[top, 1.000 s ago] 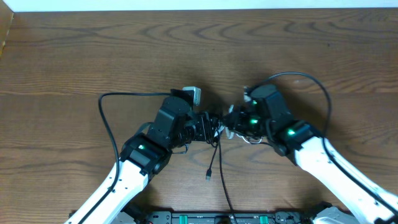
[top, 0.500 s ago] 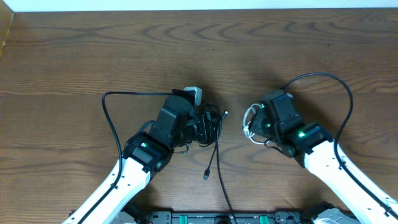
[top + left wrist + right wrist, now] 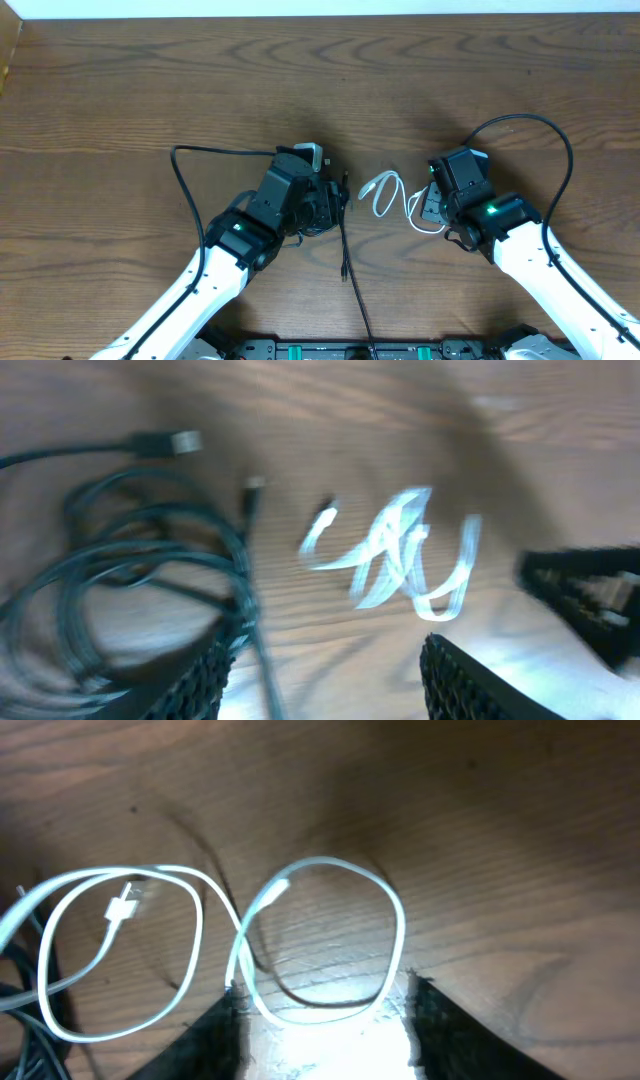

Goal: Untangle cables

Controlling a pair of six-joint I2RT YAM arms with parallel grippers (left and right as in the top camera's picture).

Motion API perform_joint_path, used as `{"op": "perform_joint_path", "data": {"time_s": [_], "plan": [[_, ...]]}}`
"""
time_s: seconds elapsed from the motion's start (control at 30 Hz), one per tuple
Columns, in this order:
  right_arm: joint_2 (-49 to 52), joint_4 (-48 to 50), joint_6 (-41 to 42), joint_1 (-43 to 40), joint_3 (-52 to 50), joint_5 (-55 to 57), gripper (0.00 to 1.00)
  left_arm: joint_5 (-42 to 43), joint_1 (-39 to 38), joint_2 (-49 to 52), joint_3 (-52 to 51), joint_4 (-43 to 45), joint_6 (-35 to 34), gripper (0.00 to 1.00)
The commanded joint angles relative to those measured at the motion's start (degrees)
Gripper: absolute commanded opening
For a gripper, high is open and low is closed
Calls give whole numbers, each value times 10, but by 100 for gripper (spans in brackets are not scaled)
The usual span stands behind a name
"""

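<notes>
While both claws hang released over the table [image 3: 120, 90], the overhead view puts the white cable [image 3: 385, 190] in the gap between them, with its nearer loops just off the tips of the right claw [image 3: 430, 205]. The black cables [image 3: 345, 255] bunch at the tips of the left claw [image 3: 332, 205], one strand trailing back past it towards the robot's base. From the left wrist, badly blurred, that claw's fingers [image 3: 210, 680] stand apart with nothing clamped. The black coil lies ahead and off to one side, a USB plug [image 3: 165, 442] beyond it, and one strand brushes the finger on that side. From the right wrist the jaws are spread too, and one white loop lies on the wood right between the fingertips [image 3: 428, 1015], crossing a second loop further out. My worry is that a clench here would pinch both sides of that loop and pull the crossing tight, or that the left claw would snag the stray strand and drag the coil onto the white one. I count two claws, one white cable and at least two USB plugs; the black ones are too bunched to number.
</notes>
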Motion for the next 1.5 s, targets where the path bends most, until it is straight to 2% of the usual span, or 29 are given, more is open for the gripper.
{"op": "perform_joint_path", "data": {"time_s": [0.0,0.1,0.17,0.63,0.67,0.7,0.87,0.97,1.17,1.47], "plan": [[4,-12,-4,-2,0,19,69,-89,-1,22,0,-32,3,62],[4,-20,-4,-2,0,19,77,-148,-1,44,0,-63,-17,79],[4,-23,-4,-2,0,16,81,-179,-1,62,0,-79,-47,83],[4,-24,10,-2,0,-20,86,-221,-1,217,0,-71,-89,84],[4,-24,12,-2,0,-21,86,-222,-1,222,0,-71,-95,80],[4,-24,11,-2,0,-25,87,-222,-1,227,0,-70,-98,72],[5,-19,11,-2,0,-73,92,-222,-1,231,0,-57,-97,8],[7,-10,22,-2,0,-100,93,-222,-1,231,0,-44,-98,8],[41,15,143,-2,0,-126,99,-222,-1,231,0,-39,-97,8],[149,198,169,-2,0,-229,99,-222,-1,231,0,-39,-97,8]]}}
